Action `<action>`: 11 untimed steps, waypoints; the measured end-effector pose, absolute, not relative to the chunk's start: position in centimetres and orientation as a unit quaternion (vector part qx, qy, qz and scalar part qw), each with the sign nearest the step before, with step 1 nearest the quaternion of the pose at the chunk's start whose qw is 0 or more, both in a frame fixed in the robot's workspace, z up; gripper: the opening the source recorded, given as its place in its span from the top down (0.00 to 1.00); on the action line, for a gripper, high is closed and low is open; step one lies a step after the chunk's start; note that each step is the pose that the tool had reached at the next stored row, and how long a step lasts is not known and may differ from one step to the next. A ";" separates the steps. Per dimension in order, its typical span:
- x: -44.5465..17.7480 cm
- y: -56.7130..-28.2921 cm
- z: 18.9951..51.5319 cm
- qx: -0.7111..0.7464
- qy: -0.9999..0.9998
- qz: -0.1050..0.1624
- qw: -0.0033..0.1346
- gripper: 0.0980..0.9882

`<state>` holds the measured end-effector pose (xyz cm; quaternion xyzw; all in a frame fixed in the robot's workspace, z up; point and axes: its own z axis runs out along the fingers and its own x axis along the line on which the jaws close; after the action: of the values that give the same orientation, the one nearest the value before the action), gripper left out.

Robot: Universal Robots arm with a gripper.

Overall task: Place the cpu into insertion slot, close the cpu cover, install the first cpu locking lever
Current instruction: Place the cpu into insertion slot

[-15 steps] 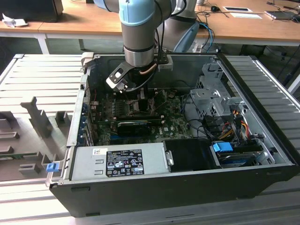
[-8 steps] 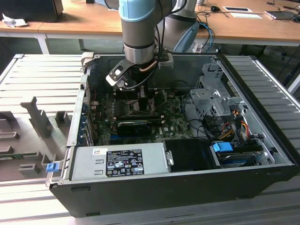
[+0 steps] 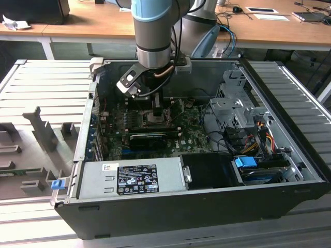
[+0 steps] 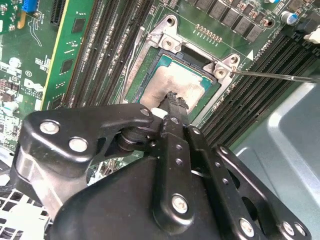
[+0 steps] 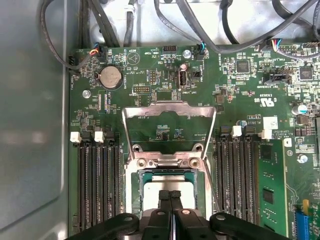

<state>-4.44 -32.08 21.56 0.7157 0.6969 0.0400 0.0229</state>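
On the ribbed table [image 3: 46, 82] near wooden desks [image 3: 93, 23], jaws over cpu [image 5: 151, 195].

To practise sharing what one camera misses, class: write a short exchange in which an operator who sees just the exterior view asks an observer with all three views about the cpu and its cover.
Operator: The arm hides it from me. Where is the cpu?
Observer: In the second wrist view it lies flat inside the insertion slot.
Operator: Is the cpu cover down over it?
Observer: No. In the first wrist view the cover stands open, hinged back away from the cpu, with the chip's pale face bare.
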 end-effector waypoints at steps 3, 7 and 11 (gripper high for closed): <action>-4.4 -32.1 21.6 0.716 0.697 0.040 0.023 0.99; -4.4 -32.1 21.8 0.716 0.697 0.040 0.023 0.99; -4.4 -32.1 21.8 0.716 0.697 0.040 0.023 0.99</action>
<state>-4.44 -32.08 21.83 0.7159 0.6967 0.0401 0.0229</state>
